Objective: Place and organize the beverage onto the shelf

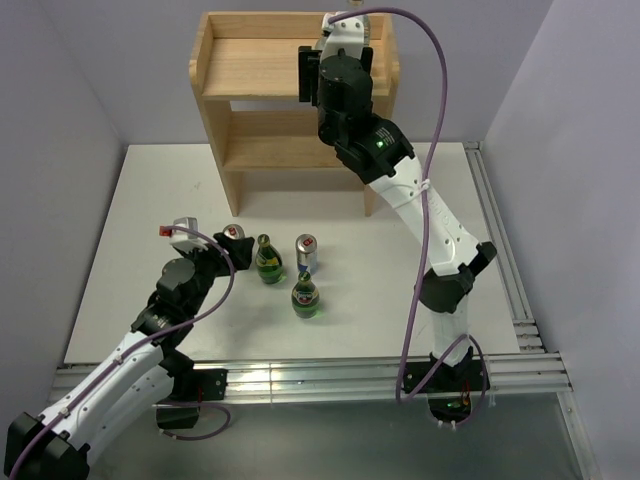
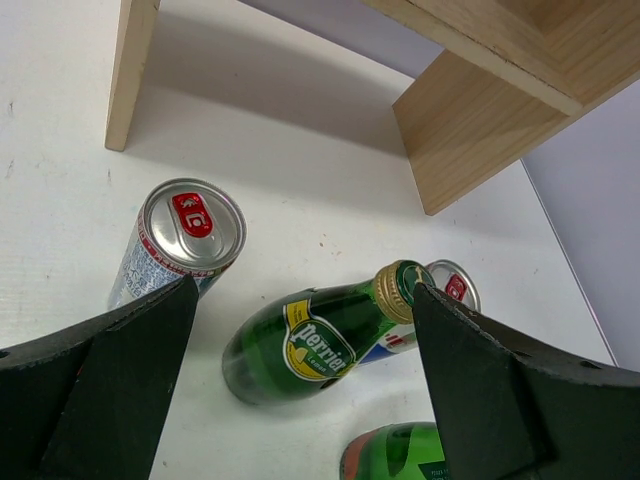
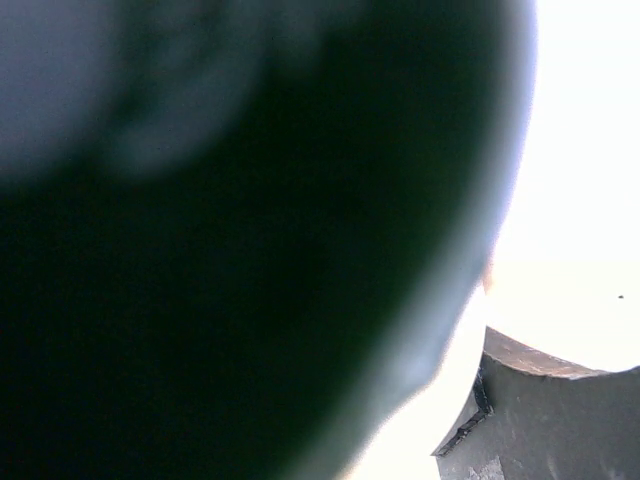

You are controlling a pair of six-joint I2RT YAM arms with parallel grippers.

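White table [image 1: 150,200] | green glass bottle [image 2: 310,345] (yellow label) | silver can [image 2: 180,240] upright

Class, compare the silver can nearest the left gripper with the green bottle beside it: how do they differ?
The silver can is a straight-sided cylinder with a flat pull-tab top; the green bottle bulges low and narrows to a gold cap. The can is silver metal; the bottle is dark green with a yellow label. Both stand upright on the table.
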